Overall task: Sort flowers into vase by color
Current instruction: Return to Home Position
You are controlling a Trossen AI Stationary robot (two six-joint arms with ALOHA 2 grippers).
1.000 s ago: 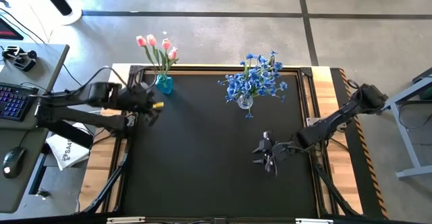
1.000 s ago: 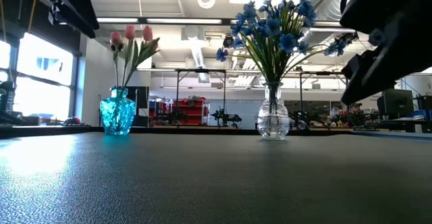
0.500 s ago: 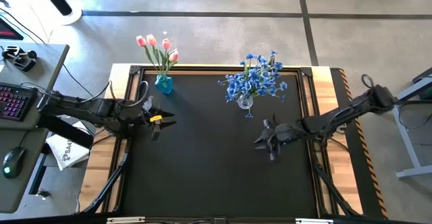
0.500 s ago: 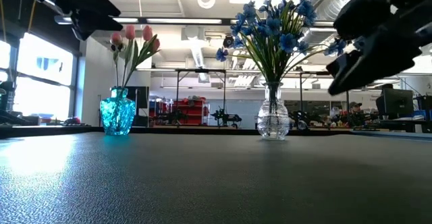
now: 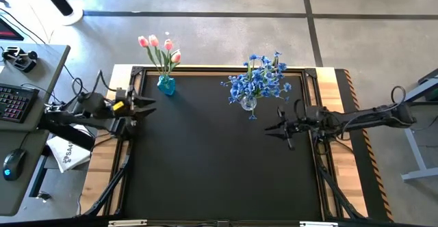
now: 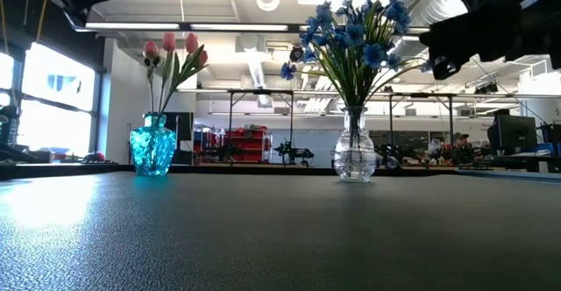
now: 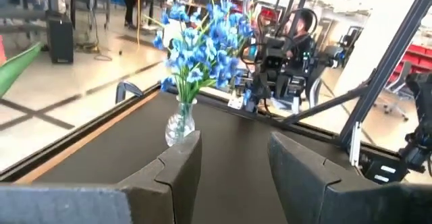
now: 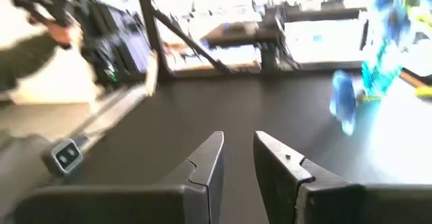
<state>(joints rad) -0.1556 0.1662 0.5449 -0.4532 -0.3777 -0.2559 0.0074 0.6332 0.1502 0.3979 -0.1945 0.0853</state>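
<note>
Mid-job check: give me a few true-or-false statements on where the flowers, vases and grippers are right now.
1. The pink tulips stand in the blue vase. True.
2. The blue flowers lie loose on the mat. False: they stand in the transparent vase.
3. The left gripper holds a flower. False: its fingers are apart with nothing between them.
4. The right gripper is empty. True.
5. The two vases touch each other. False: they stand well apart along the far edge of the table.

Dark cabled arms [image 5: 363,117], seemingly yellow patch [image 5: 120,106] by left claw [image 5: 146,104]
</note>
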